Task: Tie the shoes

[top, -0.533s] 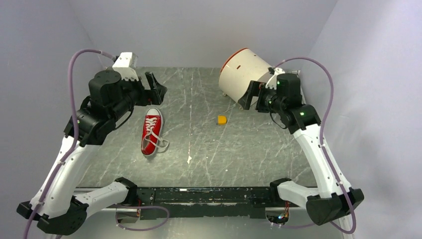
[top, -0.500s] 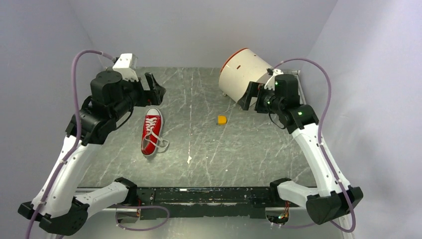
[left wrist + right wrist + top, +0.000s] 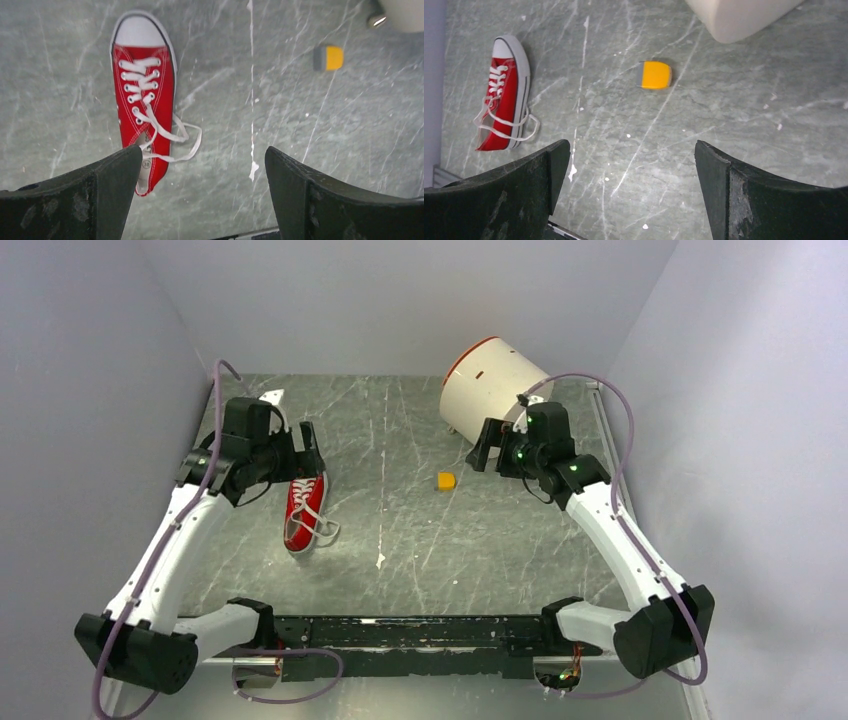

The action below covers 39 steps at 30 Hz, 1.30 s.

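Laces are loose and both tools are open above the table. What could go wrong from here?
The loose laces lie flat on the table, so the left tool may miss them or scrape the surface. Nothing pins the sneaker; tugging one lace could drag it. The right tool hangs well away, beside the drum.

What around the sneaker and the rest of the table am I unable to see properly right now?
Top external: sneaker toe, hidden under the left pincer.
Left wrist: sneaker heel, partly behind that pincer's finger.
Both wrist views: white drum, cut off by the top edge.
Insole label print: too small in every view.
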Motion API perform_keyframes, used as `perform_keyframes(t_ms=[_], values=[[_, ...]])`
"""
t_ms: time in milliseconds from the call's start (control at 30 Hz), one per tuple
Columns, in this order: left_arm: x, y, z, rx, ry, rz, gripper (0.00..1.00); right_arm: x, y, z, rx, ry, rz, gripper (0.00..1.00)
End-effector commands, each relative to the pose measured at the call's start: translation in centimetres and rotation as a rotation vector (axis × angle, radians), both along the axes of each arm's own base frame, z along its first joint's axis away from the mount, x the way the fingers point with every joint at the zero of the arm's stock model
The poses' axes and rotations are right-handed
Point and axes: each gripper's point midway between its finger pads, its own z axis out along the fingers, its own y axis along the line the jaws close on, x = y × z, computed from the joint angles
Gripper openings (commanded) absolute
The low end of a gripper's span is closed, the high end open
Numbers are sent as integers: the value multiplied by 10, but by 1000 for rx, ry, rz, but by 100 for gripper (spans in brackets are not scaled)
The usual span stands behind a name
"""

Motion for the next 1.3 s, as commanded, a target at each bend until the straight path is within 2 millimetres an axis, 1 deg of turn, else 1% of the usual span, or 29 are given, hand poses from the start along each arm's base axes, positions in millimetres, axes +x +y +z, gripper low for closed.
perform_keyframes(t_ms=[0, 67, 133, 267, 300, 367, 467, 600, 667, 733, 800, 867, 933, 1033, 1100, 1167, 1200, 1267], values=[[-14, -6, -35, -27, 157, -54, 97, 11, 24, 10, 72, -73, 104, 100], [-15, -2, -51, -6, 211, -41, 96, 16, 35, 13, 94, -95, 161, 100], [-16, 5, -70, 31, 280, -16, 96, 21, 44, 11, 102, -88, 203, 100], [-13, 17, -96, 112, 396, 19, 96, 27, 69, 3, 103, -65, 299, 100], [-10, 22, -102, 144, 414, 32, 96, 27, 77, -1, 104, -61, 327, 100], [-5, 26, -115, 181, 465, 26, 96, 28, 91, -9, 104, -44, 379, 100], [9, 31, -129, 204, 508, 26, 95, 35, 105, -22, 88, -18, 433, 100], [35, 41, -145, 173, 489, 43, 97, 47, 114, -32, 70, -44, 471, 100], [46, 37, -152, 158, 483, -2, 97, 52, 117, -36, 73, -42, 470, 100], [55, 36, -163, 162, 500, -39, 97, 54, 122, -30, 88, -44, 477, 100], [62, 35, -179, 167, 526, -78, 97, 54, 126, -27, 105, -39, 493, 100], [68, 36, -189, 176, 532, -91, 97, 55, 130, -29, 111, -35, 511, 100], [72, 31, -198, 149, 546, -125, 97, 58, 130, -30, 93, -43, 526, 100], [69, 29, -208, 144, 599, -125, 97, 65, 124, -28, 35, -60, 509, 100], [64, 28, -211, 133, 625, -103, 97, 66, 122, -26, 22, -67, 500, 100], [59, 14, -210, 54, 639, -100, 93, 63, 123, -29, 35, -63, 502, 100], [56, 3, -209, 12, 641, -109, 91, 61, 124, -34, 47, -57, 507, 100], [48, -13, -211, -19, 669, -108, 87, 59, 128, -38, 66, -49, 517, 100]])
